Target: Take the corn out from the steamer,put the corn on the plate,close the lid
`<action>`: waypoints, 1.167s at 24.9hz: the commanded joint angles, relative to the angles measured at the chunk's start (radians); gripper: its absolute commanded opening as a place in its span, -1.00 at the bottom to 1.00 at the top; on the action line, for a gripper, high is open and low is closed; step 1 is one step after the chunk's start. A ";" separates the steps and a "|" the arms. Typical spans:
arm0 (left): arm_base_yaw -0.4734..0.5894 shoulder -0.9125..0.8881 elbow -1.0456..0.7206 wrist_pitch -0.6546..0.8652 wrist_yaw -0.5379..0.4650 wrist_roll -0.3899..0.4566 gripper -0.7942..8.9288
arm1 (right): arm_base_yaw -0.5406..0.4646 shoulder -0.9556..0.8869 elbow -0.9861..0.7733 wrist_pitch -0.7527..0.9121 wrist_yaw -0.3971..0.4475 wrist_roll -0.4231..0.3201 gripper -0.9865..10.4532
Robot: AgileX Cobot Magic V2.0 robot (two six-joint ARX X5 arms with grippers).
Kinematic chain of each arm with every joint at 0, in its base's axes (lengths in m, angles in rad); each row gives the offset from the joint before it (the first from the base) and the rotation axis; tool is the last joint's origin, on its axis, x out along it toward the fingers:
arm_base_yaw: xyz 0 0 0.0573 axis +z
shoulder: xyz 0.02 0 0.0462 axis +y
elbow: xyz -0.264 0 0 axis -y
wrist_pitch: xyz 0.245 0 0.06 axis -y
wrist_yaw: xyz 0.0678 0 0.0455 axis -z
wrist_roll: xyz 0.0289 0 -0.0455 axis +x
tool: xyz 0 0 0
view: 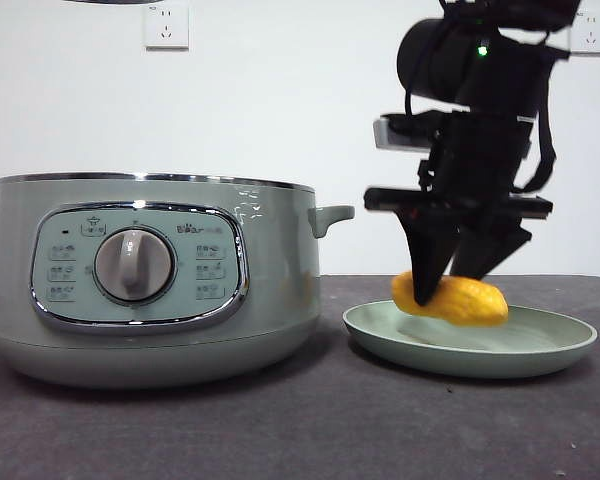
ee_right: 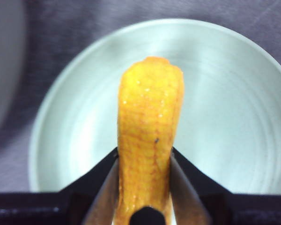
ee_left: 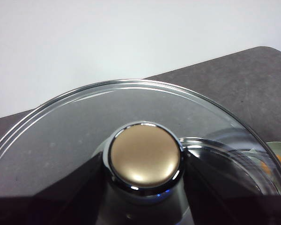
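The right gripper (view: 458,272) hung over the plate (view: 540,352), its two black jaws clamped on the corn (view: 462,300). From the front, the corn lay nearly level just above the plate's floor; the plate's floor showed beneath its underside. One jaw crossed in front of the corn and covered part of its left half. In the right wrist view the corn (ee_right: 149,136) stood out from between the jaws over the middle of the plate (ee_right: 234,93), and its near end was cut off by the picture's edge.

The pot (view: 140,280) sat open on the dark table (view: 310,430), just beside the plate, with its left handle cut off at the edge and its inside hidden by the wall.

The left gripper (ee_left: 143,206) held the lid (ee_left: 84,126) by the knob (ee_left: 145,157), a dark jaw pressed to each side. The lid's rim ran out of view on both sides. Through the glass a bit of orange and pale green showed, blurred.
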 commanded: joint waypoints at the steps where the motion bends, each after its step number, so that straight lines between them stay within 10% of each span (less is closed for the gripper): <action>1: 0.000 -0.011 0.011 0.055 -0.003 0.002 -0.86 | -0.011 0.013 -0.013 0.014 0.004 0.010 -0.81; 29: 0.000 0.041 0.011 0.050 0.106 -0.005 -0.85 | -0.091 0.011 -0.012 -0.051 -0.054 0.018 -0.37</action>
